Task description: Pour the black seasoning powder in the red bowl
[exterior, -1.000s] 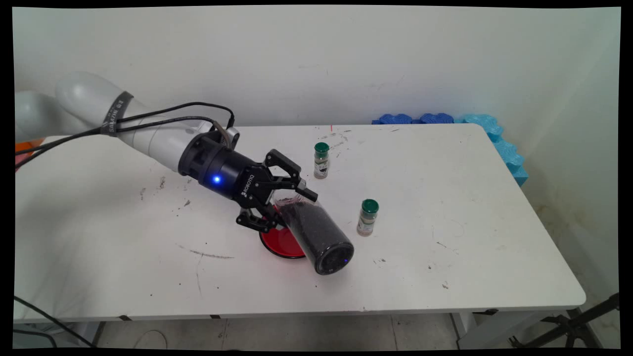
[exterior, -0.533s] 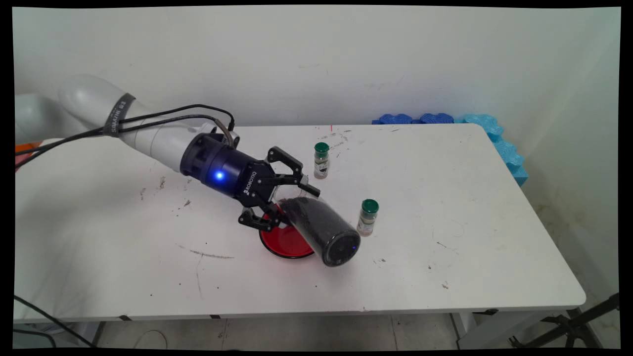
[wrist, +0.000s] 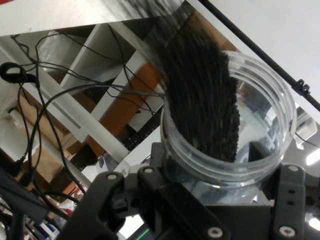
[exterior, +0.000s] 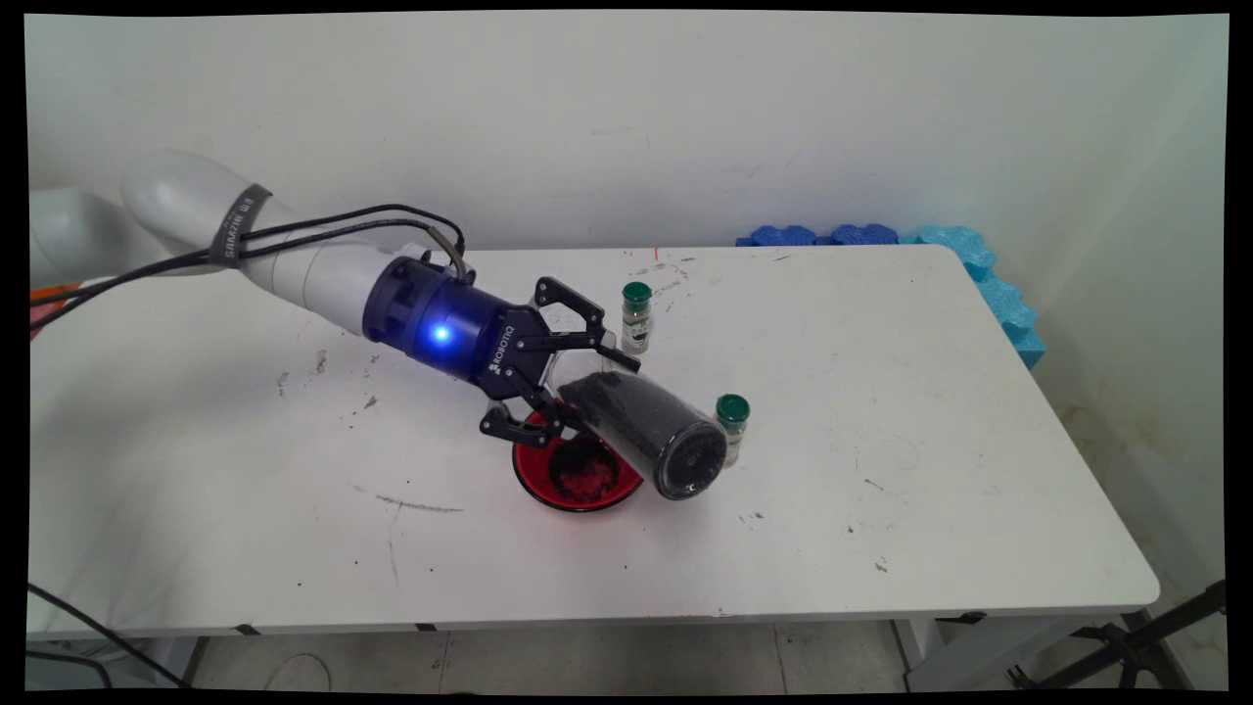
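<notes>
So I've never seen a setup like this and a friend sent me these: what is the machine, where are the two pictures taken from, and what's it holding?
It is a white robot arm ending in a black two-finger gripper. The main view looks down at a white table from a fixed camera; the hand view comes from a camera on the hand itself. The gripper is shut on a clear jar of dark grains, tipped mouth-down over a red bowl, where some grains lie. The hand view shows grains streaming out of the jar. Two small green-capped bottles stand nearby.
</notes>
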Controlling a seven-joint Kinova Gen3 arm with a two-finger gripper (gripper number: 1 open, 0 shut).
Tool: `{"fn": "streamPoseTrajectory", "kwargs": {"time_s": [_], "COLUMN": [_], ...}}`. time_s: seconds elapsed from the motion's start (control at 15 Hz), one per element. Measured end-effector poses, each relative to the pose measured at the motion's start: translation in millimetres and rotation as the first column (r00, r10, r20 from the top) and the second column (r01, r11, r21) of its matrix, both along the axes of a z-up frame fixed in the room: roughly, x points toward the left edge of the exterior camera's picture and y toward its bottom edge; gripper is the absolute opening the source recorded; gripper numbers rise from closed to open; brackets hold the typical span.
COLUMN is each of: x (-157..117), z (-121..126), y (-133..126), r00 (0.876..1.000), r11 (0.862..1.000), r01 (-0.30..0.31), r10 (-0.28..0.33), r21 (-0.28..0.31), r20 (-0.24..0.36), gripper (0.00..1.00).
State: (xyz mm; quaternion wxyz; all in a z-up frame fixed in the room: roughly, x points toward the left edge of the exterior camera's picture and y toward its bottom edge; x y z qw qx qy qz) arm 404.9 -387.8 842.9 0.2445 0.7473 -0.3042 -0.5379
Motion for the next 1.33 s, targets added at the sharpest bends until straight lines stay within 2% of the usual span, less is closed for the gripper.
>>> {"fn": "streamPoseTrajectory", "kwargs": {"time_s": [0.87,1.07,1.27,1.33], "x": [4.5,6.8,9.4,10.2], "z": [-1.5,-3.4,-3.3,-2.9], "y": [-0.3,-3.4,-8.2,-9.9], "r00": [1.000,0.998,0.993,0.991], "r11": [0.999,0.991,0.965,0.953], "r01": [0.010,0.053,0.109,0.128], "r10": [-0.011,-0.050,-0.096,-0.109], "r21": [-0.039,-0.124,-0.238,-0.276], "r20": [-0.006,0.023,0.066,0.081], "gripper": [0.00,0.00,0.00,0.00]}}
